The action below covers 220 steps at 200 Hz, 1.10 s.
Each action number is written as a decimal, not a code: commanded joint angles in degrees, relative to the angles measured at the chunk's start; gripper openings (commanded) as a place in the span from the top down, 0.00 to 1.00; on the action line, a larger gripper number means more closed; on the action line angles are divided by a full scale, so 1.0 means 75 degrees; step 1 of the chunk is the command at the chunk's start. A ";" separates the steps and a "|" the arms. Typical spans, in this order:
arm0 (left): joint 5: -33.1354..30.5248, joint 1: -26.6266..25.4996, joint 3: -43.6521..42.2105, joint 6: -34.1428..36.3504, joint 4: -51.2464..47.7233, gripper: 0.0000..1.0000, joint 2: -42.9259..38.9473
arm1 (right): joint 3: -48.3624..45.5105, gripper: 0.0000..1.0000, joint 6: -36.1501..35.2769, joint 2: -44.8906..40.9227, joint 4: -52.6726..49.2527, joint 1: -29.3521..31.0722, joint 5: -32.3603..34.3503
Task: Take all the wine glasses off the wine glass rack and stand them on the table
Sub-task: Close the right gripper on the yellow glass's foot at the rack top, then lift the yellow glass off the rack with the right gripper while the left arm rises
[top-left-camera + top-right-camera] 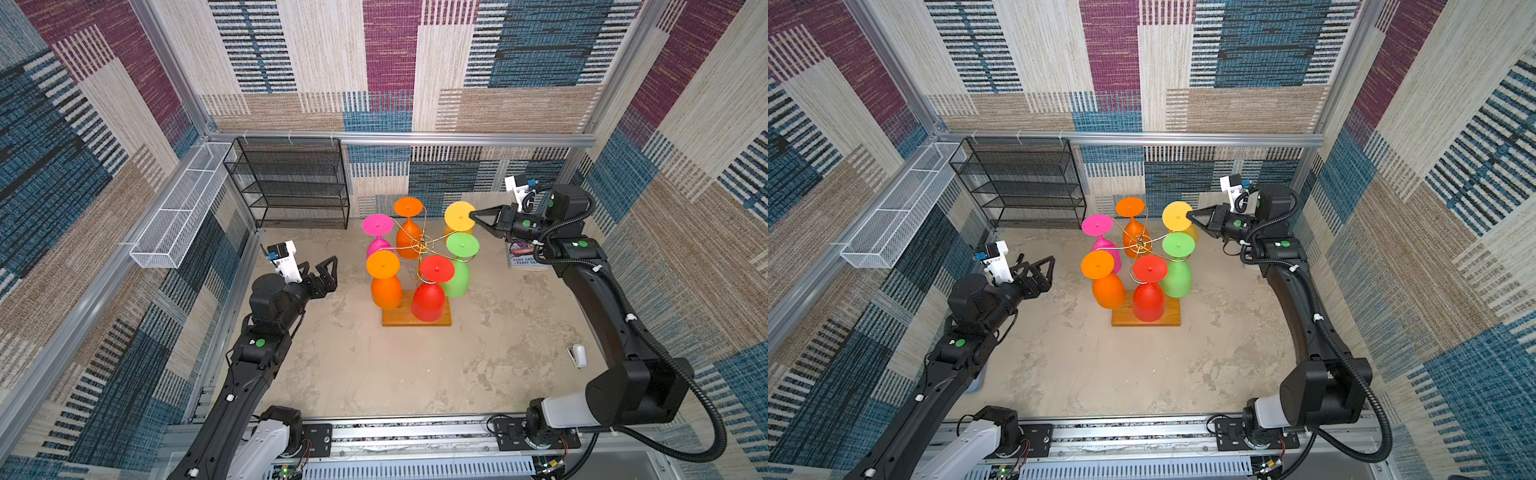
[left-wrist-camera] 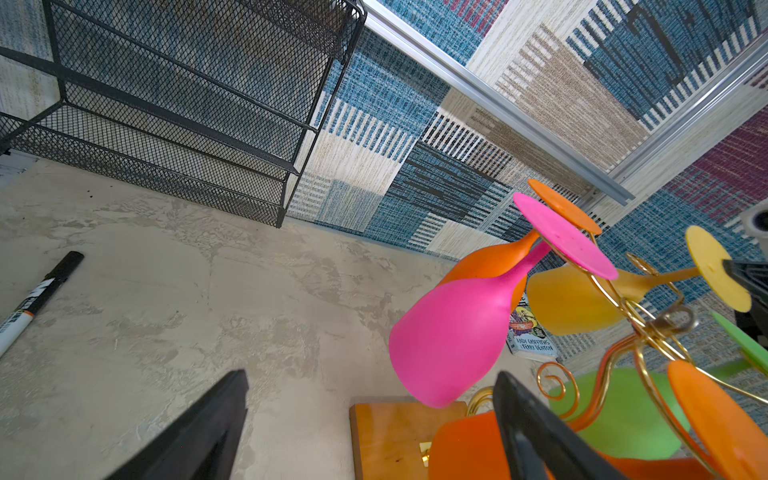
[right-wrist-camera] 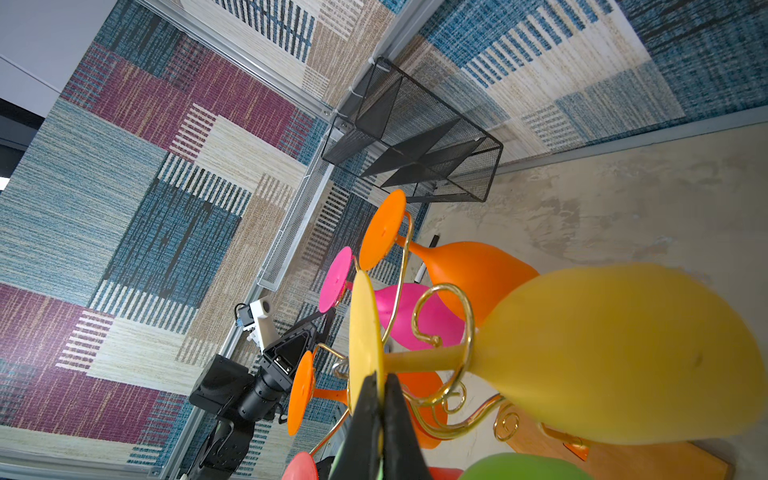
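The wine glass rack (image 1: 419,242), a gold wire tree on a brown wooden base (image 1: 440,319), stands mid-table with several coloured glasses hanging upside down. The yellow wine glass (image 1: 457,216) hangs on the far right arm. My right gripper (image 1: 471,216) is shut on the rim of its round foot (image 3: 363,332), while its stem still sits in the gold arm's loop and its bowl (image 3: 615,353) hangs below. In a top view the same grip shows at the right gripper (image 1: 1188,216). My left gripper (image 1: 328,266) is open and empty, left of the rack, near the pink glass (image 2: 453,332).
A black mesh shelf unit (image 1: 291,183) stands at the back left. A long white mesh basket (image 1: 178,212) hangs on the left wall. A book (image 1: 523,255) lies under the right arm, a small white object (image 1: 577,355) at the right, and a marker (image 2: 37,299) near the shelf.
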 commanded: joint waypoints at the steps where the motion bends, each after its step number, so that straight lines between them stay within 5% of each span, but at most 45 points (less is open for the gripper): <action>1: 0.0055 0.0006 0.0027 -0.0088 0.0193 0.06 0.0012 | -0.0152 1.00 0.0150 -0.0144 0.0383 0.0008 -0.0195; 88: 0.0030 0.0006 -0.0006 -0.0110 0.0199 0.06 -0.0001 | -0.0257 1.00 0.0338 -0.0197 0.0671 0.0454 -0.0231; 220: 0.0076 0.0005 0.0011 -0.0130 0.0167 0.06 -0.0175 | 0.1379 1.00 0.0522 0.1330 0.0808 0.0899 0.0090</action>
